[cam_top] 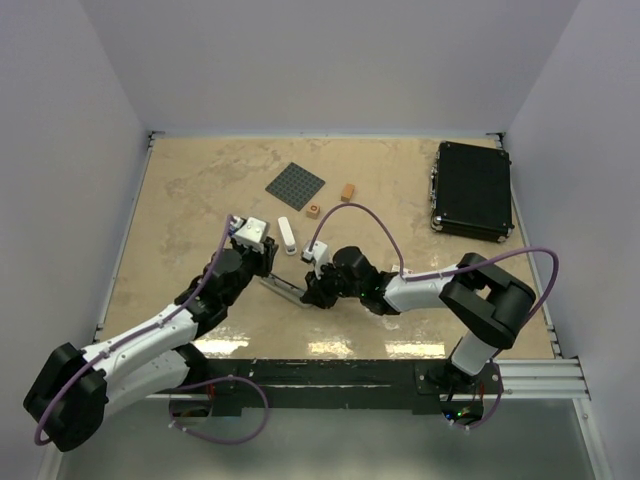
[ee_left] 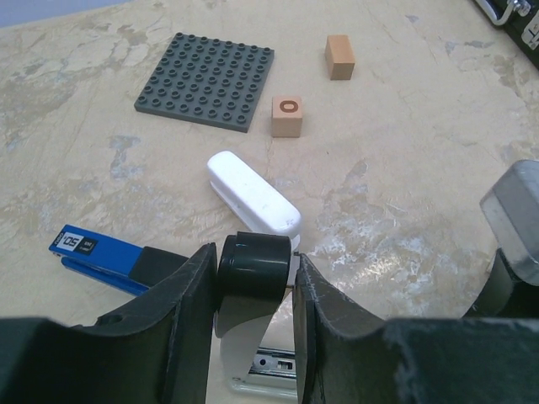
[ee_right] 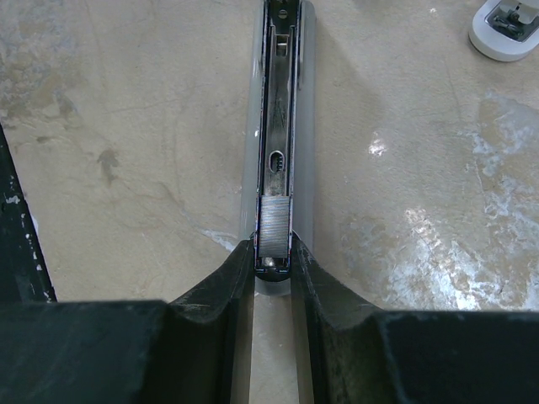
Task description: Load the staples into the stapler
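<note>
1. My right claw [ee_right: 274, 263] is pressed together on the strip of staples [ee_right: 274, 225]. As far as I can judge, the strip sits at the near end of the stapler's open magazine channel [ee_right: 278, 109].
2. In my right wrist view the channel runs straight away toward 12 o'clock. The strip's long axis lies along it, so I judge the coming move to be a push or release along that line, not across it.
3. My left claw [ee_left: 254, 263] is clamped on the stapler's black lid [ee_left: 251, 273] and holds it up off the chrome magazine below.
4. From above, the stapler [cam_top: 285, 290] lies between my arms, its length running roughly 10 to 4 o'clock. My right claw is at its 4 o'clock end and is the one nearer the staples. My left claw is at its 10 o'clock end.
5. A blue stapler lies at 9 o'clock of my left claw, apart from the job.
6. The risk I see is the strip tilting out of the channel if I let go skewed.
</note>
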### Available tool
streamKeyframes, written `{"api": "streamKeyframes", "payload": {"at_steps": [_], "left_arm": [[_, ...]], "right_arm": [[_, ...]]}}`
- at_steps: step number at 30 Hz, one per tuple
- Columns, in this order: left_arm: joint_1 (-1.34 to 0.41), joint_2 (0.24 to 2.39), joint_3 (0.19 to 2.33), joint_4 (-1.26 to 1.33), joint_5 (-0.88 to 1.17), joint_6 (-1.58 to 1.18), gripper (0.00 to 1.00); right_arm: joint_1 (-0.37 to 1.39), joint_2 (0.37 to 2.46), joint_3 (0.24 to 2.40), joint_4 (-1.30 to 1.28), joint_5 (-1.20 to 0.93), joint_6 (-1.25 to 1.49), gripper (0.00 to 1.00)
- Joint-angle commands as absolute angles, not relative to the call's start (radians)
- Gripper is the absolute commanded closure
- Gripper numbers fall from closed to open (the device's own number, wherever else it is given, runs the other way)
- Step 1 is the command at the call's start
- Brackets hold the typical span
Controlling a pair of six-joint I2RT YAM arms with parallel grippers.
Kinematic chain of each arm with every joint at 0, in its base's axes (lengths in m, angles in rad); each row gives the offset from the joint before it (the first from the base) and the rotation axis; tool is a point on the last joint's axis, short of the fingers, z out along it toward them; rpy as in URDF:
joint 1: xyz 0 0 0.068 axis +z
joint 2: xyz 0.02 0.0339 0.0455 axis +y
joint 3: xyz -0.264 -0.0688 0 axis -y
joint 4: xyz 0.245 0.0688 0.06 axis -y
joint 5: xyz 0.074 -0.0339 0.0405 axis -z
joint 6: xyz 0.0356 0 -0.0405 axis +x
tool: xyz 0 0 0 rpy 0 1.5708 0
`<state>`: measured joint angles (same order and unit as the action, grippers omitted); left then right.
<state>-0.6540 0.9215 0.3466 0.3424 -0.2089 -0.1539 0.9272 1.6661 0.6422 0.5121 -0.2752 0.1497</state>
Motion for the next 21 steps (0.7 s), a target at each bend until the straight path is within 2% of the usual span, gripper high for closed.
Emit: {"api": "streamKeyframes", "payload": {"at_steps": [1, 14, 21], "left_arm": [[-0.802, 0.977, 0.405, 0.428, 0.063, -0.428, 0.84], [-0.873, 1.029, 0.439, 0.488, 0.074, -0.456, 0.60], [-0.885, 1.057, 0.462, 0.502, 0.129, -0.440, 0.51]], "right_arm": [[0.927, 1.638, 0.793, 0.684, -0.192, 0.156, 1.00], [0.927, 1.658, 0.870, 0.630, -0.202, 0.161, 1.00], [0.927, 1.658, 0.882, 0.623, -0.199, 0.161, 1.00]]}}
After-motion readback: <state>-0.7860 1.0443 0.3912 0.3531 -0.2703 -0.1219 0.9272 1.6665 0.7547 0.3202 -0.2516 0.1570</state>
